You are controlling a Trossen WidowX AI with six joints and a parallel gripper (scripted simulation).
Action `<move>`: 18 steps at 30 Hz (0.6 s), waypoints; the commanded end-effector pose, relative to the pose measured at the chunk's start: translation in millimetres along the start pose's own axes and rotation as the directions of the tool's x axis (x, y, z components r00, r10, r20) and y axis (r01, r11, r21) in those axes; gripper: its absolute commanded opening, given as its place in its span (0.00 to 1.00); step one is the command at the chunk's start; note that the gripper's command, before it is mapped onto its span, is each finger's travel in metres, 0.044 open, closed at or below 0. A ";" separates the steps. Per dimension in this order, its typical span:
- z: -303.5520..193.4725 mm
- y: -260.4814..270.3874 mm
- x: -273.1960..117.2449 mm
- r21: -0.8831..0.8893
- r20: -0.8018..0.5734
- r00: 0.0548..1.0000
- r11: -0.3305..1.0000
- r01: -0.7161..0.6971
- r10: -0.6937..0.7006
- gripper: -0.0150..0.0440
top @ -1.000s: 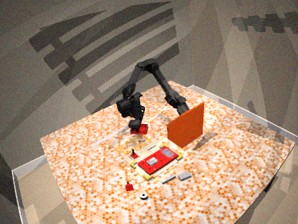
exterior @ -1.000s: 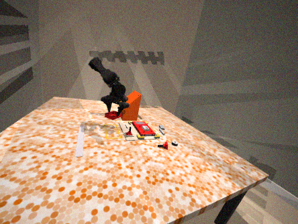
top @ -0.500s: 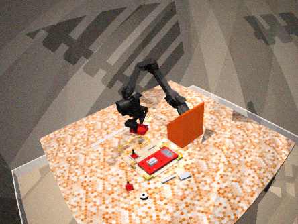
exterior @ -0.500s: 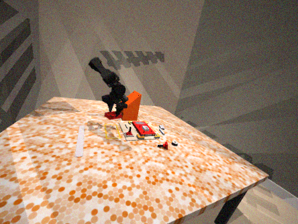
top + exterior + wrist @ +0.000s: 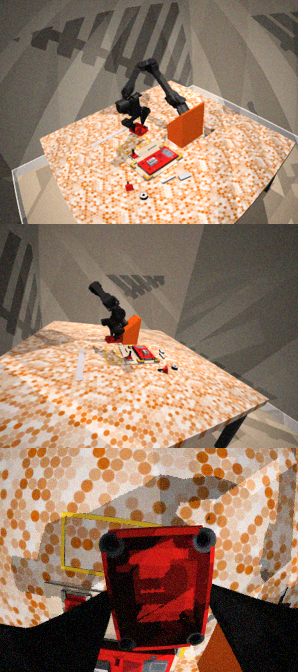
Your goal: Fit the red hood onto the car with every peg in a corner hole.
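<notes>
Nearest in the top view, a black-and-white wheel point(image 5: 143, 196) point(image 5: 174, 367) and a red block with a dark stem point(image 5: 129, 186) point(image 5: 165, 369) lie apart from the jig point(image 5: 145, 148) point(image 5: 125, 351) point(image 5: 111, 634). The red chassis point(image 5: 162, 161) point(image 5: 150, 356) point(image 5: 125, 653) sits in it, uncovered. Farther back, the gripper point(image 5: 137, 125) point(image 5: 117, 337) point(image 5: 160, 593) has its jaws closed on the red hood point(image 5: 139, 129) point(image 5: 111, 339) point(image 5: 160, 588), off the chassis. Open tabletop separates the hood from an upright orange panel point(image 5: 186, 127) point(image 5: 132, 331) point(image 5: 220, 648) in the top view; the exterior view overlaps panel and gripper. Only the wrist view clearly shows the hood's four dark corner bosses and a finger along each long edge.
</notes>
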State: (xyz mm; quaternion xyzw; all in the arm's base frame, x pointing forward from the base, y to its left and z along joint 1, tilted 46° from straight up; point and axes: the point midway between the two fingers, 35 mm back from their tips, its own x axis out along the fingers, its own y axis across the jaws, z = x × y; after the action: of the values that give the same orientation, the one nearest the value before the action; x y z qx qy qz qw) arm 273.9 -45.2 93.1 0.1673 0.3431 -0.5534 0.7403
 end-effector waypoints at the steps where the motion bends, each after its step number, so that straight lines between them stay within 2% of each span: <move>1: 0.3 1.2 -0.7 0.066 -0.004 1.000 0.998 -0.002 0.002 0.25; 18: 1.4 3.4 -0.9 0.377 -0.005 1.000 0.926 0.000 0.002 0.25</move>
State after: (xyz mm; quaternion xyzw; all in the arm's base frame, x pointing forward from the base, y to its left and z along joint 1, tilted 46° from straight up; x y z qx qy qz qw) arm 276.4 -45.0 93.8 0.2901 0.2454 -0.6033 0.7012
